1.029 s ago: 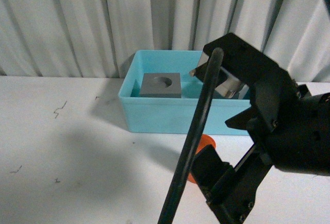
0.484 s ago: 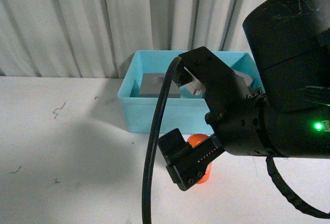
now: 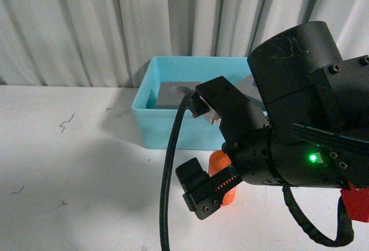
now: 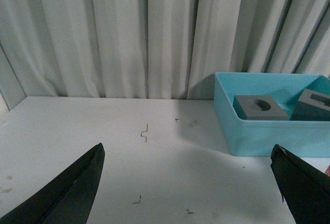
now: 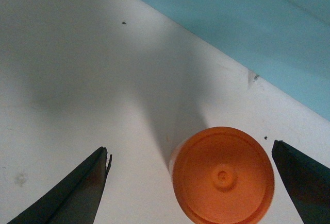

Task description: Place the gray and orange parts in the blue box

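The orange cylinder (image 5: 221,175) stands upright on the white table in front of the blue box (image 5: 247,18). My right gripper (image 5: 191,149) is open above it, one finger on each side, not touching it. In the front view the cylinder (image 3: 222,173) is half hidden behind the right gripper (image 3: 210,147). Both gray cubes lie inside the blue box (image 4: 258,141): the one with the round recess (image 4: 259,106) and the one with the rectangular recess (image 4: 314,104). My left gripper (image 4: 188,148) is open over bare table left of the box, holding nothing.
White pleated curtains (image 3: 86,26) close off the back of the table. A black cable (image 3: 170,170) hangs from the right arm in front of the box. Small dark marks (image 4: 144,131) dot the tabletop (image 3: 69,170).
My right arm has swung left and turned, bringing its open fingers around the orange cylinder; it now hides more of the box. The cubes have not moved.
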Available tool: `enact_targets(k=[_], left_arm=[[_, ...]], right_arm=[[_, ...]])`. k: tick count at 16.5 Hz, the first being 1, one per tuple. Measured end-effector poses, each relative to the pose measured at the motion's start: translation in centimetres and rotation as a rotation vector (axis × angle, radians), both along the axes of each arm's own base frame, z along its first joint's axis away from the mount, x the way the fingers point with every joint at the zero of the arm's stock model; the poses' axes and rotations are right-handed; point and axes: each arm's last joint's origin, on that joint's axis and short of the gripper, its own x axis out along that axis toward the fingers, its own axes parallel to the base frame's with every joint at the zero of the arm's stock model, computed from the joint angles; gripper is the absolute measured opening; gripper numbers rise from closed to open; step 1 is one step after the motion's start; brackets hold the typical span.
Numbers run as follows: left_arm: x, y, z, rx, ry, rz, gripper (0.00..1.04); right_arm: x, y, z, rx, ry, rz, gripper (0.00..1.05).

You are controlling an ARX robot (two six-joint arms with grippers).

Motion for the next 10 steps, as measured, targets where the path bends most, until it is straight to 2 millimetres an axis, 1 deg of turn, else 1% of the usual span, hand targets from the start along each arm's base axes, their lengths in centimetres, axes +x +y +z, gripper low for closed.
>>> enact_targets(k=[2,3,4,6,8,10], left_arm=[[0.0,0.0,0.0,0.000,0.000,0.000,0.98],[0.0,0.0,0.0,0.000,0.000,0.000,0.98],[0.0,0.0,0.0,0.000,0.000,0.000,0.98],[0.0,0.0,0.0,0.000,0.000,0.000,0.98],[0.0,0.0,0.0,0.000,0.000,0.000,0.98],[0.0,0.0,0.0,0.000,0.000,0.000,0.98]], right_arm=[[0.0,0.0,-0.3,-0.011,0.004,-0.018,0.98],[0.0,-0.1,-0.6,-0.024,0.027,-0.029,0.96],[0.0,-0.2,-0.8,-0.036,0.034,-0.039,0.87],[0.1,-0.3,-0.8,-0.042,0.031,-0.052,0.65],[0.2,-0.6,-0.7,-0.035,0.026,-0.063,0.49],[0.0,-1.2,0.2,-0.015,0.024,-0.073,0.47]])
